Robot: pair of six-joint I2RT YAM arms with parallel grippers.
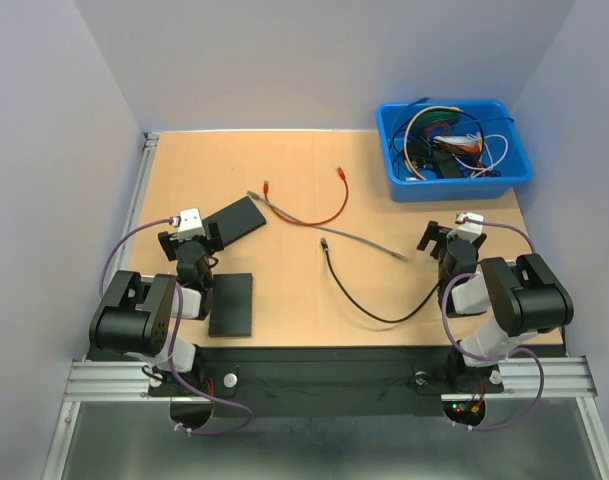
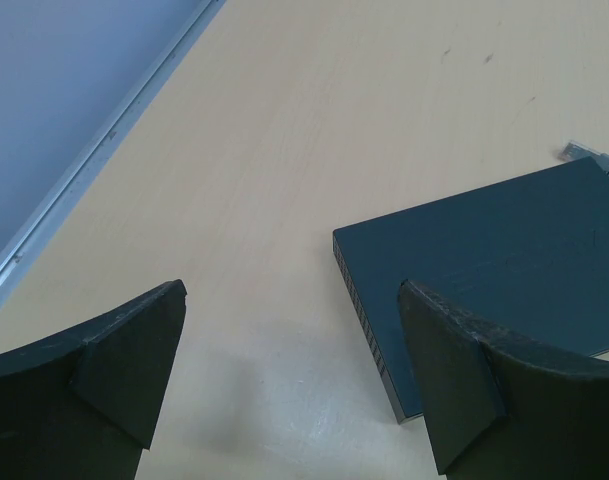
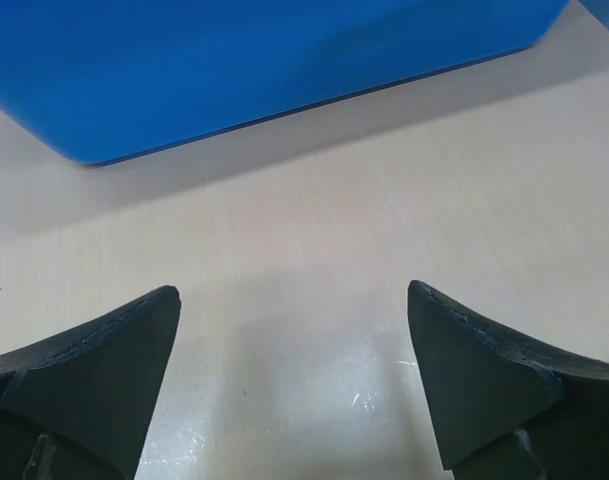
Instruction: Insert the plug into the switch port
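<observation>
Top view: the left fingers [image 1: 168, 242] are spread wide at the left of the frame and hold nothing. The switch [image 1: 236, 222], a flat black box lying at a slant, starts just beside them and runs to the upper right. A second black slab [image 1: 231, 303] lies below it, near the worktop's [image 1: 304, 160] lower edge. The grey plug [image 1: 252, 193] rests close to the switch's upper corner, well above the left fingers. Its grey cable [image 1: 329, 229] trails right across the centre. A red cable [image 1: 319, 210] curves above the grey one, and a black cable [image 1: 369, 298] loops below it towards the right arm. The right fingers [image 1: 427, 238] are also spread and empty, right of centre, below a blue bin [image 1: 454, 185] full of tangled cables.

Left wrist view: both fingers [image 2: 124, 360] stand wide apart in the lower corners. The switch [image 2: 494, 260] fills the right half, and its near edge passes behind the right-hand finger. Its ridged left edge lies in the right part of the gap; the rest of the gap shows bare worktop. I cannot tell whether those ridges are ports. The grey plug [image 2: 584, 152] shows at the upper right, beyond the switch's far edge.

Right wrist view: the fingers [image 3: 94, 370] are spread over bare worktop, and the bin's wall [image 3: 264, 70] runs across the top.
</observation>
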